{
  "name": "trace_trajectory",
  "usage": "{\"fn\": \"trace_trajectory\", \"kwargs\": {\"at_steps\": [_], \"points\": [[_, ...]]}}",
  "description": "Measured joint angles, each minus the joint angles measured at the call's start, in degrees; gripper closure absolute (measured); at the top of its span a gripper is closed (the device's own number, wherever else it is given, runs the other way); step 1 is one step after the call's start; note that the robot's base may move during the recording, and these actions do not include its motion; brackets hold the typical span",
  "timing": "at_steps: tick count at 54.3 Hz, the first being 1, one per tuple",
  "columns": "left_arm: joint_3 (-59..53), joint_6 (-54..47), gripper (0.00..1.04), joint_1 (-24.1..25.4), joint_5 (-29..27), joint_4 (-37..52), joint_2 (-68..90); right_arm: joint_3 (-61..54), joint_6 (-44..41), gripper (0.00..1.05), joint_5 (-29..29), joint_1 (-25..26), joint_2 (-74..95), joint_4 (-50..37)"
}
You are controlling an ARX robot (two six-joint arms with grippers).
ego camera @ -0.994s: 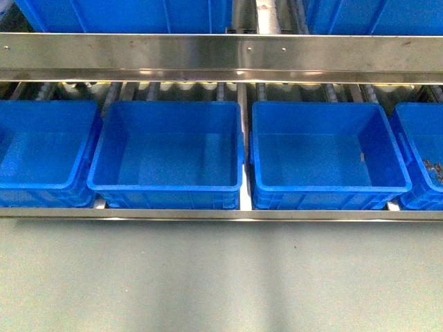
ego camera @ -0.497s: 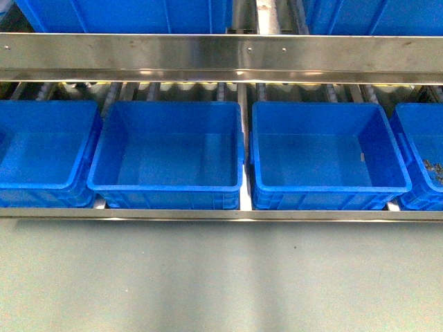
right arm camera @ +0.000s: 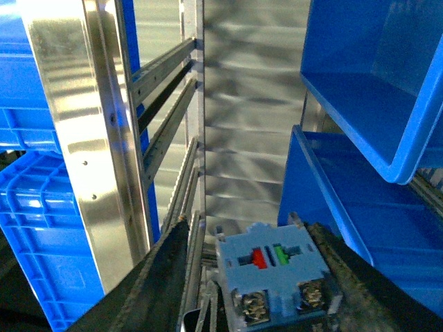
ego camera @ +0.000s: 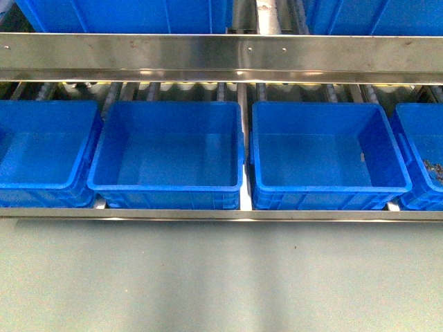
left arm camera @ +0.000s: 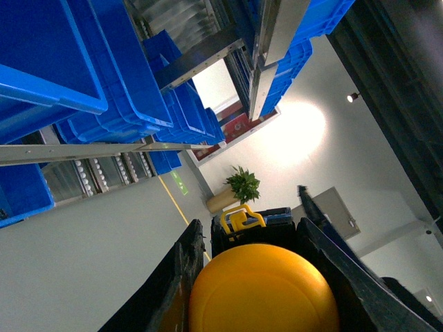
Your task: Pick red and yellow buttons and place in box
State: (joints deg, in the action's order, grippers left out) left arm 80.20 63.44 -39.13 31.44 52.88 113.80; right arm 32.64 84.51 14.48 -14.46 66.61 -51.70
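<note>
In the left wrist view, my left gripper (left arm camera: 250, 238) is shut on a round, domed yellow button (left arm camera: 263, 290) that fills the gap between its black fingers (left arm camera: 173, 283). In the right wrist view, my right gripper (right arm camera: 241, 232) is shut on the red button (right arm camera: 277, 277). Only a pale blue square block with a red and a green mark and two screws shows. Neither arm shows in the front view. Two blue boxes stand side by side on the shelf, one left of centre (ego camera: 166, 187) and one right of centre (ego camera: 331, 187); no buttons show inside them.
More blue bins stand at the far left (ego camera: 41, 185) and far right (ego camera: 415, 138); the right one holds small dark pieces (ego camera: 435, 169). A steel rail (ego camera: 221, 55) crosses above the bins, with more bins on the shelf above. Grey-green floor lies in front.
</note>
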Motion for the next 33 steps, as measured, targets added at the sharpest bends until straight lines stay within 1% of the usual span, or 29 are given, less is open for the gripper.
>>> {"fn": "trace_trajectory", "kwargs": {"at_steps": [3, 5, 16, 18, 21, 22, 25, 26, 30, 31, 33], "points": [[0.13, 0.17, 0.72, -0.11, -0.09, 0.02, 0.02, -0.31, -0.11, 0.70, -0.02, 0.24, 0.00, 0.04], [0.15, 0.79, 0.72, -0.17, -0.22, 0.02, 0.15, -0.46, -0.35, 0.74, -0.02, 0.33, 0.00, 0.09], [0.20, 2.56, 0.72, -0.50, -1.07, 0.17, 0.76, -1.31, -1.36, 0.77, -0.07, 1.03, -0.44, 0.74], [0.20, 2.47, 0.67, -0.52, -1.31, 0.42, 0.76, -1.33, -1.33, 0.77, -0.09, 1.11, -0.46, 0.74], [0.20, 1.49, 0.56, -0.57, -1.88, 0.46, 0.76, -1.38, -1.25, 0.78, -0.07, 1.31, -0.70, 0.74], [0.20, 1.27, 0.54, -0.57, -2.10, 0.46, 0.76, -1.38, -1.22, 0.78, -0.07, 1.36, -0.74, 0.74], [0.20, 0.57, 0.44, -0.55, -3.48, 0.46, 0.76, -1.44, -1.20, 0.78, 0.11, 1.62, -1.03, 0.74], [0.20, 0.42, 0.42, -0.55, -3.65, 0.46, 0.76, -1.44, -1.20, 0.78, 0.20, 1.68, -1.05, 0.74], [0.20, -0.15, 0.28, -0.42, -4.07, 0.46, 0.46, -1.64, -1.20, 0.78, 0.57, 2.16, -1.09, 0.59], [0.20, -0.52, 0.22, -0.28, -4.13, 0.46, 0.11, -1.77, -1.25, 0.78, 0.72, 2.19, -1.09, 0.37], [0.11, -0.85, 0.17, -0.13, -4.50, 0.46, -0.52, -1.97, -1.38, 0.78, 0.79, 2.23, -1.09, 0.20]]}}
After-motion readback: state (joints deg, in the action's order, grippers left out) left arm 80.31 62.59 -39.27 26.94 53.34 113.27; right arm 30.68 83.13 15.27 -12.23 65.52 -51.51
